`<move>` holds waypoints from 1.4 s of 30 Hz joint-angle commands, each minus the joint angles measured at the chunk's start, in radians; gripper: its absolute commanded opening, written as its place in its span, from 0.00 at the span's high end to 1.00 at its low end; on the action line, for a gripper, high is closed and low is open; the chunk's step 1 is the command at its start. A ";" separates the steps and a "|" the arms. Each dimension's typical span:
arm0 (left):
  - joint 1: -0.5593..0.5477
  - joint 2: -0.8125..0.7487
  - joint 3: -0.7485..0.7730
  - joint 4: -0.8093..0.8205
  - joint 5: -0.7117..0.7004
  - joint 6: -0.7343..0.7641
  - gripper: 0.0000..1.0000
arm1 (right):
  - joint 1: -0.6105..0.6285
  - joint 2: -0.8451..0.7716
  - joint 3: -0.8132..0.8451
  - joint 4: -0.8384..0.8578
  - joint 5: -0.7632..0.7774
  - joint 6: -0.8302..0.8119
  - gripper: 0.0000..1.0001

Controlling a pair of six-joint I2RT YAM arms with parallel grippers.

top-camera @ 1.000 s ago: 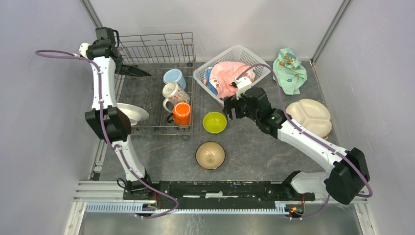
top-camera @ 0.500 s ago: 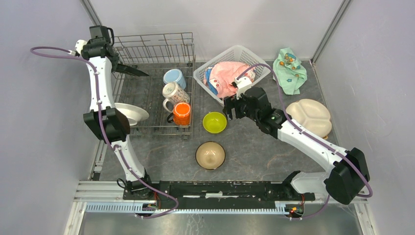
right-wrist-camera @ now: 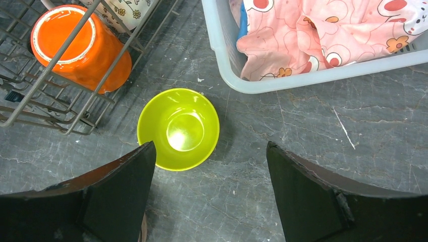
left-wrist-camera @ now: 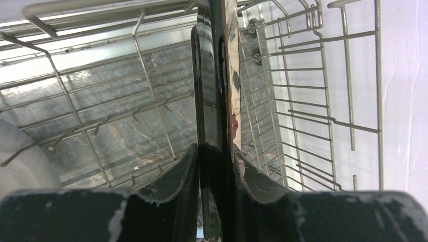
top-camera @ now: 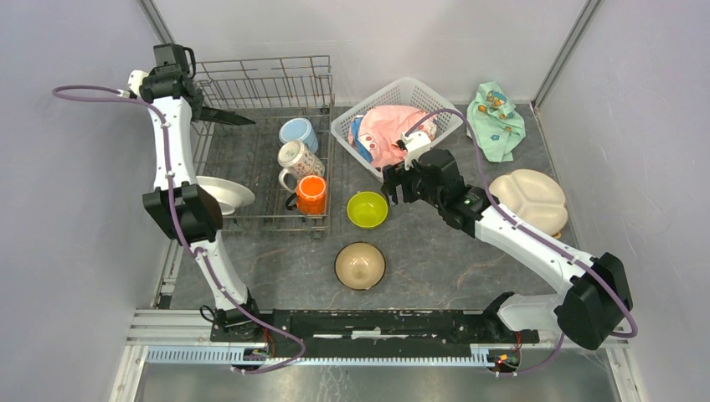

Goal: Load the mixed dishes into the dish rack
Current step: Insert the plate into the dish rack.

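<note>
My left gripper (top-camera: 199, 112) is shut on the dark square plate (top-camera: 226, 118) and holds it on edge over the back left of the grey wire dish rack (top-camera: 268, 82). In the left wrist view the plate (left-wrist-camera: 214, 75) stands upright between my fingers (left-wrist-camera: 176, 176), above the rack's tines (left-wrist-camera: 151, 96). The rack holds a light-blue mug (top-camera: 297, 134), a white patterned mug (top-camera: 299, 159), an orange mug (top-camera: 311, 194) and a white plate (top-camera: 228, 194). My right gripper (top-camera: 392, 188) is open and empty just right of the lime-green bowl (top-camera: 367, 209), which shows in the right wrist view (right-wrist-camera: 178, 128). A tan bowl (top-camera: 360, 265) sits nearer.
A cream divided plate (top-camera: 529, 201) lies at the right. The white lattice basket (top-camera: 402, 92) with the pink cloth (top-camera: 389, 134) stands behind my right gripper. A mint-green cloth (top-camera: 496, 121) lies at the back right. Grey walls close in both sides.
My left arm has moved the dark plate a little back and to the left over the rack, then held still. My right arm has not moved.
</note>
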State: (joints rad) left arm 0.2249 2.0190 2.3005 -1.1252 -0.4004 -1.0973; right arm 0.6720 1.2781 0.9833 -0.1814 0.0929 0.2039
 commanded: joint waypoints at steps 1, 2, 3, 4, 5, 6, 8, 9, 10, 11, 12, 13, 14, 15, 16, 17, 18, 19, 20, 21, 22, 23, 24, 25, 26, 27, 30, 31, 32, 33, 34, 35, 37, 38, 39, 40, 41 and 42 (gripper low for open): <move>-0.016 -0.027 0.025 0.213 0.006 -0.107 0.98 | -0.003 0.003 0.023 0.034 0.023 -0.007 0.13; -0.019 -0.023 0.024 0.212 0.006 -0.110 0.98 | -0.003 0.004 0.025 0.035 0.021 -0.007 0.13; -0.021 -0.019 0.024 0.214 0.007 -0.120 0.98 | -0.004 0.006 0.026 0.036 0.021 -0.010 0.13; -0.024 -0.013 0.025 0.215 0.014 -0.123 0.98 | -0.004 0.006 0.026 0.036 0.021 -0.012 0.13; -0.026 -0.007 0.028 0.215 0.018 -0.124 0.98 | -0.004 0.007 0.028 0.036 0.021 -0.014 0.13; -0.027 -0.002 0.034 0.215 0.020 -0.124 0.98 | -0.003 0.008 0.028 0.035 0.022 -0.016 0.13; -0.028 0.006 0.045 0.216 0.024 -0.111 0.98 | -0.002 0.008 0.028 0.033 0.024 -0.018 0.13; -0.028 0.007 0.048 0.216 0.021 -0.101 0.98 | -0.004 0.007 0.028 0.032 0.024 -0.019 0.13; -0.027 0.007 0.053 0.215 0.017 -0.090 0.98 | -0.003 0.006 0.028 0.031 0.025 -0.021 0.13; -0.027 0.007 0.061 0.213 0.008 -0.072 0.98 | -0.006 0.006 0.028 0.030 0.027 -0.023 0.13; -0.028 0.007 0.075 0.205 -0.002 -0.053 0.98 | -0.006 0.005 0.026 0.030 0.028 -0.024 0.13; -0.027 0.007 0.092 0.194 -0.018 -0.040 0.98 | -0.005 0.003 0.024 0.030 0.029 -0.024 0.13; -0.027 0.007 0.105 0.189 -0.031 -0.025 0.98 | -0.005 0.003 0.021 0.030 0.029 -0.022 0.13; -0.027 0.002 0.111 0.185 -0.041 -0.019 0.98 | -0.005 0.002 0.019 0.033 0.023 -0.022 0.13; -0.027 -0.004 0.109 0.183 -0.049 -0.021 0.98 | -0.005 0.002 0.017 0.038 0.019 -0.018 0.13; -0.026 -0.012 0.106 0.182 -0.052 -0.021 0.98 | -0.006 0.003 0.016 0.042 0.013 -0.016 0.13; -0.026 -0.016 0.104 0.179 -0.056 -0.028 0.98 | -0.004 0.004 0.016 0.044 0.008 -0.015 0.13; -0.026 -0.021 0.103 0.171 -0.058 -0.039 0.98 | -0.005 0.006 0.017 0.045 0.006 -0.015 0.13; -0.026 -0.023 0.100 0.171 -0.055 -0.043 0.98 | -0.006 0.007 0.020 0.047 0.004 -0.016 0.13; -0.026 -0.023 0.102 0.170 -0.051 -0.046 0.98 | -0.005 0.010 0.023 0.046 0.002 -0.015 0.13; -0.027 -0.023 0.102 0.170 -0.047 -0.048 0.98 | -0.005 0.010 0.025 0.046 0.002 -0.016 0.13; -0.027 -0.024 0.104 0.171 -0.045 -0.047 0.98 | -0.005 0.010 0.025 0.046 0.002 -0.015 0.13; -0.027 -0.024 0.107 0.171 -0.045 -0.044 0.98 | -0.005 0.008 0.024 0.046 0.002 -0.016 0.13; -0.026 -0.025 0.112 0.170 -0.045 -0.039 0.98 | -0.005 0.008 0.024 0.046 0.002 -0.015 0.13; -0.025 -0.028 0.114 0.170 -0.043 -0.037 0.98 | -0.005 0.006 0.023 0.046 0.003 -0.015 0.13; -0.023 -0.031 0.115 0.170 -0.039 -0.033 0.98 | -0.005 0.004 0.020 0.045 0.003 -0.016 0.13; -0.015 -0.047 0.116 0.160 -0.010 -0.026 0.98 | -0.005 -0.004 0.020 0.039 0.017 -0.021 0.13; -0.013 -0.050 0.119 0.148 -0.001 -0.022 0.98 | -0.005 -0.004 0.018 0.039 0.018 -0.019 0.13; -0.011 -0.055 0.120 0.135 0.003 -0.013 0.98 | -0.005 -0.005 0.018 0.041 0.016 -0.019 0.13; -0.010 -0.061 0.119 0.124 0.000 -0.007 0.98 | -0.005 -0.005 0.018 0.042 0.013 -0.018 0.13; -0.009 -0.068 0.115 0.119 -0.006 0.004 0.98 | -0.004 -0.005 0.018 0.043 0.012 -0.017 0.13; -0.007 -0.075 0.110 0.119 -0.011 0.012 0.98 | -0.005 -0.005 0.018 0.045 0.012 -0.017 0.13; -0.002 -0.083 0.104 0.119 -0.013 0.021 0.98 | -0.005 -0.003 0.020 0.045 0.013 -0.019 0.13; -0.002 -0.084 0.108 0.120 -0.011 0.027 0.98 | -0.004 -0.005 0.019 0.045 0.010 -0.018 0.13; -0.002 -0.085 0.112 0.119 -0.010 0.031 0.98 | -0.006 -0.005 0.019 0.045 0.008 -0.018 0.13; -0.001 -0.086 0.117 0.119 -0.008 0.038 0.98 | -0.005 -0.005 0.018 0.045 0.006 -0.018 0.13; -0.001 -0.088 0.120 0.119 -0.008 0.047 0.98 | -0.005 -0.006 0.018 0.046 0.007 -0.017 0.13; 0.001 -0.091 0.121 0.119 -0.010 0.053 0.98 | -0.005 -0.008 0.017 0.046 0.007 -0.018 0.13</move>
State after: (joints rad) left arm 0.2161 2.0674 2.3199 -1.1343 -0.3893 -1.0840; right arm 0.6716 1.2842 0.9833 -0.1810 0.1020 0.1932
